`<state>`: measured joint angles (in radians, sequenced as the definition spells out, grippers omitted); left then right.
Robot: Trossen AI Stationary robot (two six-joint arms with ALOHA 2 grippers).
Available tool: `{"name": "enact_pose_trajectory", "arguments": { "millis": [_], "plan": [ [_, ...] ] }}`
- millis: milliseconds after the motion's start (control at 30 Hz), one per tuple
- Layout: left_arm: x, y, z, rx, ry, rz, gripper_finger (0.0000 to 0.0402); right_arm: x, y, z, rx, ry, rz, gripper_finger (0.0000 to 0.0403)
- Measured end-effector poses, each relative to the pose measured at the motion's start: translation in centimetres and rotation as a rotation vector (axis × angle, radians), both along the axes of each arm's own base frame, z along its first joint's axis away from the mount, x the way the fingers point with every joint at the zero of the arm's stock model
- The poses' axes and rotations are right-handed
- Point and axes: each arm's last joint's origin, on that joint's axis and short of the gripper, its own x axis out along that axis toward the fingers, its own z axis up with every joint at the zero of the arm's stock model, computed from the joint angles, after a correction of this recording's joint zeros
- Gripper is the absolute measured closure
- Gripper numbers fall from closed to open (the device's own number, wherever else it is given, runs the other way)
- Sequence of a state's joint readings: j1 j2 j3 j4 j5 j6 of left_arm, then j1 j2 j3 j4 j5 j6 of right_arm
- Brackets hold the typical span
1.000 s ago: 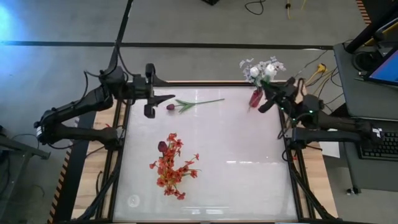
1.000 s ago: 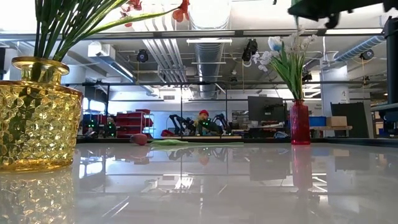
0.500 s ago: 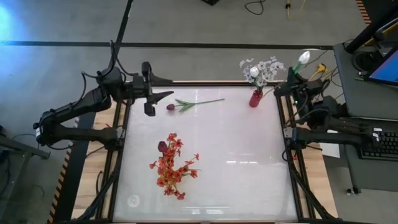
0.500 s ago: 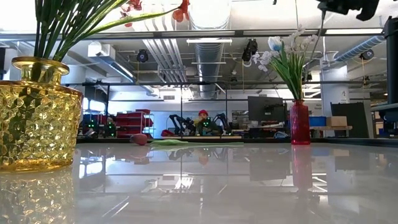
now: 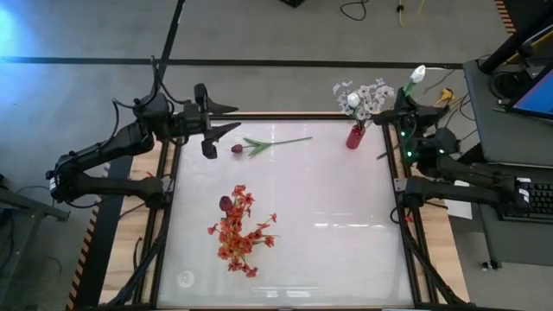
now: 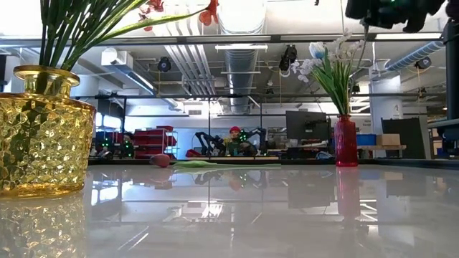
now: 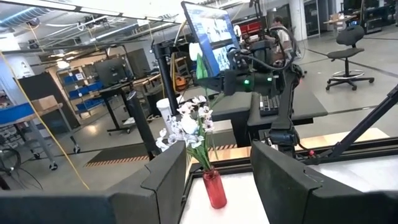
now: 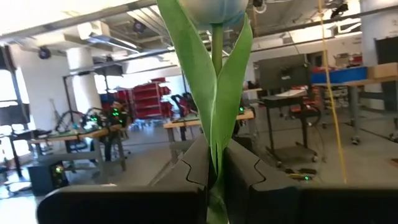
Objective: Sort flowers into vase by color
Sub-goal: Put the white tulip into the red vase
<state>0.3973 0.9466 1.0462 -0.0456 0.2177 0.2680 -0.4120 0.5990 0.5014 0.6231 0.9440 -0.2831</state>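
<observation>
Right pincer point(image 8: 214, 171): fingers pressed together on the green stem of a white tulip point(image 5: 418, 74), leaves rising straight up between them. The arm reaches along the right edge of the tabletop point(image 5: 328, 199) toward its far right corner, wrist turned so the bud stands beyond the far edge, just right of the red vase point(image 5: 354, 136). In the low view the pincer sits at the top of the picture, above and right of that vase.

Red vase: upright at the far right corner, holding pale white and lavender sprays point(image 5: 363, 93) fanned out above its neck.

Left pincer point(image 5: 214, 136): fingers point(image 7: 166, 180) standing apart, nothing between them. The arm stretches from the left side, bent at the elbow, pincer hovering over the far left corner of the tabletop. Its wrist view looks across to the red vase and the right arm.

Just beside the left pincer, a dark maroon tulip point(image 5: 238, 149) lies flat on the tabletop, stem pointing toward the red vase.

Yellow glass vase point(image 6: 43, 132): upright nearer the front, left of centre, with red-orange sprays point(image 5: 238, 226) spreading over it and green stems rising from it.
</observation>
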Motion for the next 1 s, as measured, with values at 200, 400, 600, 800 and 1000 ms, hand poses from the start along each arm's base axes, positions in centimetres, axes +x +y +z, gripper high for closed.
{"name": "enact_pose_trajectory", "arguments": {
  "millis": [200, 400, 600, 800, 1000],
  "plan": [
    [0.0, 0.0, -0.1, -0.003, 0.008, 0.002, 0.0238, 0.5, -1.0, -0.6, 0.023, 0.003, -0.035, 0.0385],
    [0.0, 0.0, -0.1, 0.006, 0.015, 0.003, 0.0238, 0.9, -1.7, -1.0, 0.036, 0.014, -0.063, 0.0385],
    [0.0, 0.1, -0.7, -0.008, 0.07, 0.026, 0.0238, 1.0, -1.9, -1.0, 0.036, 0.015, -0.07, 0.0385],
    [0.7, 0.5, -3.5, -0.054, 0.195, 0.073, 0.0238, 0.6, -1.6, -0.8, 0.028, 0.013, -0.071, 0.0385],
    [1.2, 0.7, -6.9, -0.056, 0.176, 0.07, 0.0238, 0.5, -1.6, -0.7, 0.026, 0.006, -0.064, 0.0385]
  ]
}}
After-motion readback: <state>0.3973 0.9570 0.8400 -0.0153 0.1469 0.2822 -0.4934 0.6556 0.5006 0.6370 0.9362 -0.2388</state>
